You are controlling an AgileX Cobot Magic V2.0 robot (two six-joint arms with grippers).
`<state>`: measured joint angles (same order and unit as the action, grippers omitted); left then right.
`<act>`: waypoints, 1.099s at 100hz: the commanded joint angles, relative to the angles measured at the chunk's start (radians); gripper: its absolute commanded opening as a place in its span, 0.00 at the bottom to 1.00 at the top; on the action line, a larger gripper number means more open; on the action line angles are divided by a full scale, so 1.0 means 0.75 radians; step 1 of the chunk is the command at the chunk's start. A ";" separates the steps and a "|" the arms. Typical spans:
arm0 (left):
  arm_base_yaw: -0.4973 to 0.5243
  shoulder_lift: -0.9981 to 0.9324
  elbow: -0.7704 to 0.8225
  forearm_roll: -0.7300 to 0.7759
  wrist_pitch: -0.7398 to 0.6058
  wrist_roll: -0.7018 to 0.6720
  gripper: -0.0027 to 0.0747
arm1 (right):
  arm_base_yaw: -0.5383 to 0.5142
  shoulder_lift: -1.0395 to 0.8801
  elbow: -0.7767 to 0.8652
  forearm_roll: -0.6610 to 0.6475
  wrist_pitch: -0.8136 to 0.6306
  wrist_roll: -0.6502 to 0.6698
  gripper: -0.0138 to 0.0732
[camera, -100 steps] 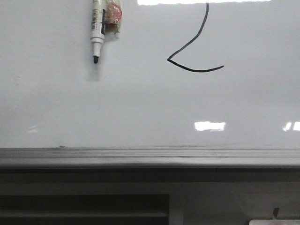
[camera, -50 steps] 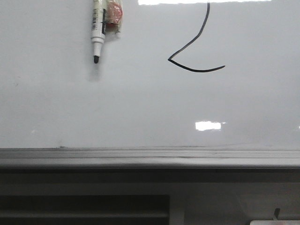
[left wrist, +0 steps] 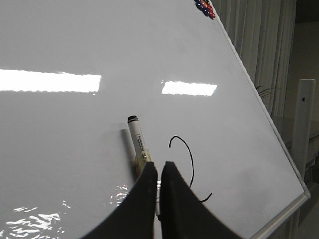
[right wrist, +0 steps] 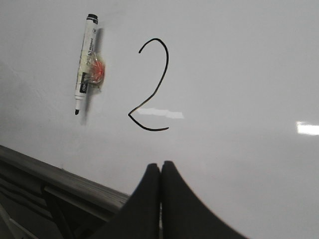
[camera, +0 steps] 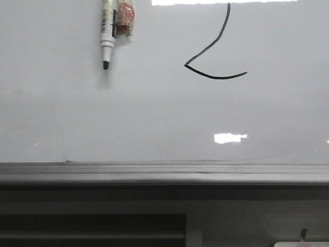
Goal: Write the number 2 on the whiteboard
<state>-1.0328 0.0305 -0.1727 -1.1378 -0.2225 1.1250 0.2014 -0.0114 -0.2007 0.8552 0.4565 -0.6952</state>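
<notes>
Number 2 [right wrist: 152,89]: a thin black line on the whiteboard [right wrist: 239,74], whole in the right wrist view: hooked top, long curved stroke, sharp corner, shallow base stroke. The front view cuts off its top.
Progress: the figure looks complete, so I judge the writing done; at most the arms have to pull back.
Marker [right wrist: 83,64]: uncapped, tip down, stuck to the board just beside the 2, fixed there with clear tape over a reddish lump, probably a magnet [right wrist: 98,72].
Left gripper [left wrist: 159,172]: dark fingers slightly apart, holding nothing, off the board near the marker.
Right gripper [right wrist: 160,172]: fingers closed and empty, below the 2.
Surface: glossy white-grey, with bright light reflections.
Ledge [camera: 164,174]: a grey tray along the bottom edge.
Room: coloured magnets [left wrist: 205,7] at the board's top corner; pale curtains [left wrist: 259,45] behind.
</notes>
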 commanded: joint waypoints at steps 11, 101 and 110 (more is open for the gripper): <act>-0.001 0.015 -0.032 0.010 -0.034 -0.009 0.01 | -0.005 -0.008 -0.034 0.024 -0.065 -0.016 0.10; 1.218 -0.085 0.203 1.380 0.175 -1.314 0.01 | -0.005 -0.008 -0.034 0.024 -0.067 -0.016 0.10; 1.235 -0.082 0.250 1.385 0.162 -1.354 0.01 | -0.005 -0.008 -0.034 0.024 -0.067 -0.016 0.10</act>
<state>-0.1197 -0.0042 0.0005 -0.1056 -0.0186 0.1472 0.2014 -0.0114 -0.2007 0.8552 0.4588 -0.6952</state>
